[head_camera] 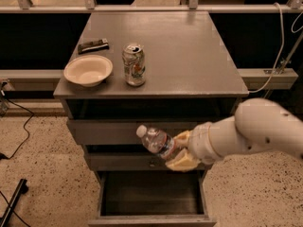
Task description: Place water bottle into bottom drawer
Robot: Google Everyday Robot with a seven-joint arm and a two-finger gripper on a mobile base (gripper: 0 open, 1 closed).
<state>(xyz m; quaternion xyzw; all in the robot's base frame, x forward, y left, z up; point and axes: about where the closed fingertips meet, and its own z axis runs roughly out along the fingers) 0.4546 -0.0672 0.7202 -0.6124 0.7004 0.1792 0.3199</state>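
Holding: the water bottle is clamped by its lower half between the tan fingers of the gripper, at lower centre of the frame.
Bottle axis: the long axis is tilted from upper left to lower right; the white cap is pointed to the upper left.
Bottle place: it is held in the air before the two shut drawer fronts, above the open bottom drawer.
Arm: the white arm is seen at the right edge.
Cabinet top: a soda can, a pale bowl and a dark flat object are set at upper left.
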